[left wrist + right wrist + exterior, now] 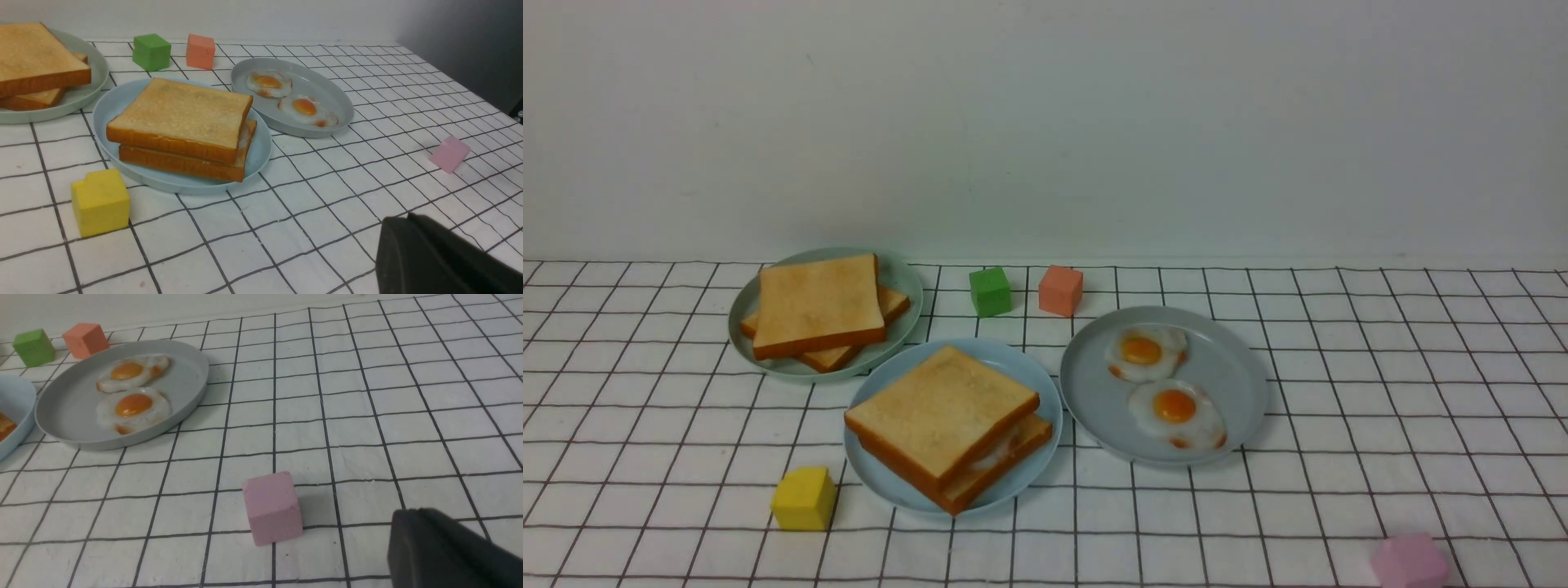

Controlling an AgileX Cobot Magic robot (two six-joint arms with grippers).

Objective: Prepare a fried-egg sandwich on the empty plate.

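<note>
Sandwich: fried-egg sandwich (952, 425) sat assembled on the light blue plate (1033, 384), well ahead of both claws, egg white peeping out between the two slices.
Top slice: lay skewed and tilted over the lower one, overhanging toward the yellow block (803, 498); judged the likeliest thing to slide if the plate were bumped.
Left claw: only a dark edge of the left claw (441, 261) showed in its wrist view; jaws together, holding nothing, drawn back well above the table with the sandwich well away.
Right claw: right claw (449, 555) likewise a dark corner in its view, jaws together and empty, the pink block (273, 508) just ahead of it.
Risk, right side: any forward sweep could knock the pink block.
Risk, eggs: two spare eggs (1164, 384) on the grey plate (1241, 359) invited a needless extra pick.
Risk, toast: the spare toast pile (818, 310) did too.
Progress: task judged essentially complete.
</note>
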